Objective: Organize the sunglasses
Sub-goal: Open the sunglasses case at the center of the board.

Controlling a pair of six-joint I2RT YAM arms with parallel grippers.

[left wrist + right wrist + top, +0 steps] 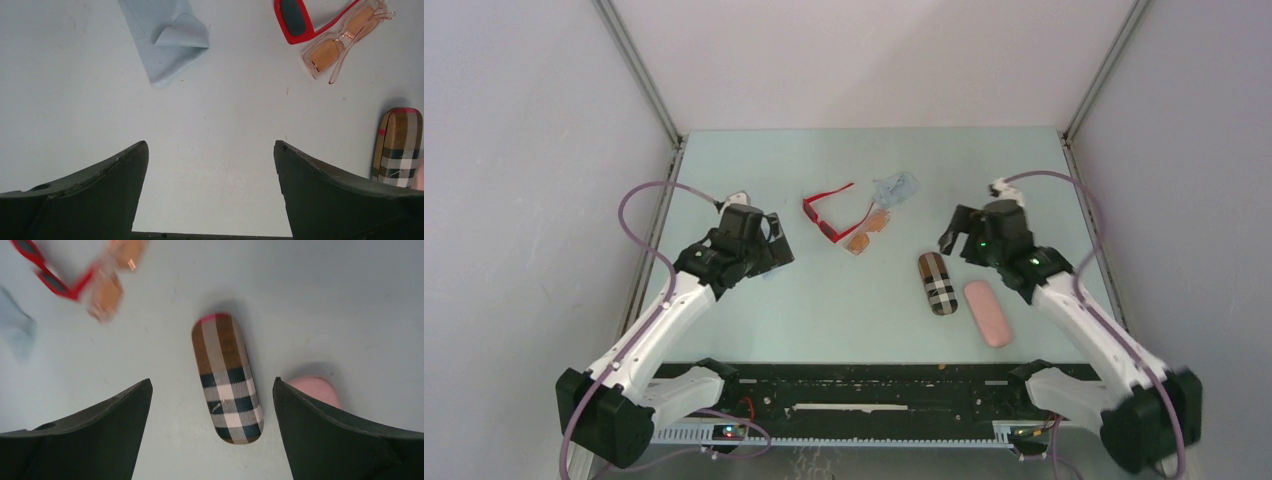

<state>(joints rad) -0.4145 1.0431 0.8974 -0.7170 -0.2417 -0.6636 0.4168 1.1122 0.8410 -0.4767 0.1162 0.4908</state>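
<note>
Plastic and cloth
The red sunglasses (295, 20) are made of shiny plastic, the orange sunglasses (330, 50) of clear plastic; the plaid case (227, 380) is covered in cloth.

Plaid case (937, 283) nr pink case (987, 313); blue cloth (167, 40)

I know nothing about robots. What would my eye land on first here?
The bright red sunglasses lie toward the back of the table, against a slim pair with orange lenses. Right of them and nearer the front, a plaid case and a pink case lie side by side. The left hand and the right hand hang open above the table, holding nothing.
</note>
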